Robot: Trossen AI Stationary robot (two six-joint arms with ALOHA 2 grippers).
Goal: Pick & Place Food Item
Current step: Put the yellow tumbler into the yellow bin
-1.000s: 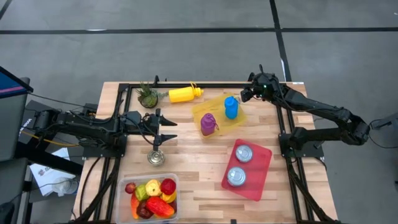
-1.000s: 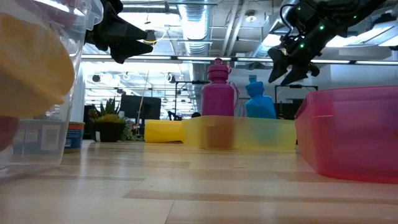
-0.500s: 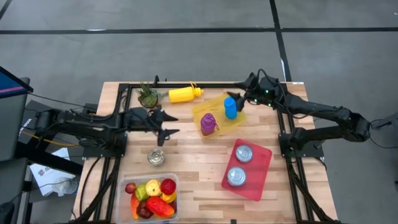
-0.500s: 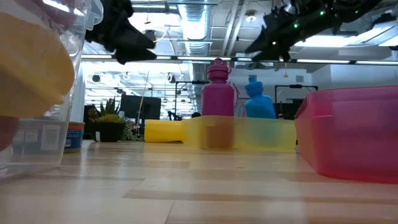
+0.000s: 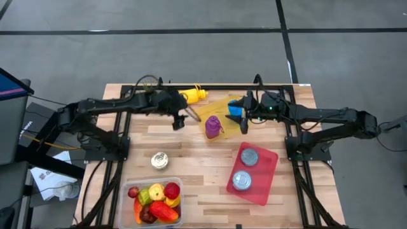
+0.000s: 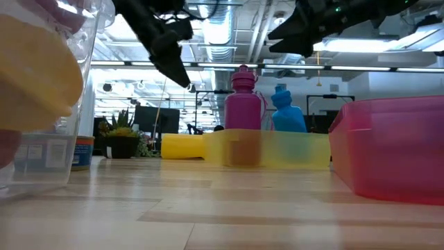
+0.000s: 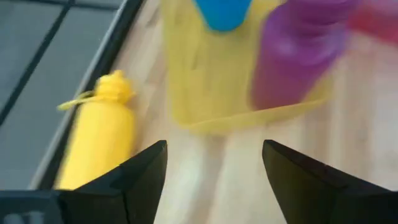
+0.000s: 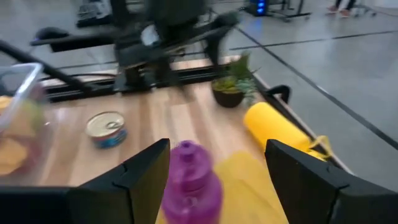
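Two hands, both spread and empty: your left hand hung beside the yellow bottle, your right hand by the blue bottle. Food sat untouched in the clear bin on the worktop. Nothing picked yet.

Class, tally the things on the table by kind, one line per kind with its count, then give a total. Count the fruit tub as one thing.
Bottles: 3 (yellow, purple, blue)
Cans: 3 (loose, two in the red tray)
Trays: 2 (yellow, red)
Fruit tub: 1
Potted plant: 1
Total: 10
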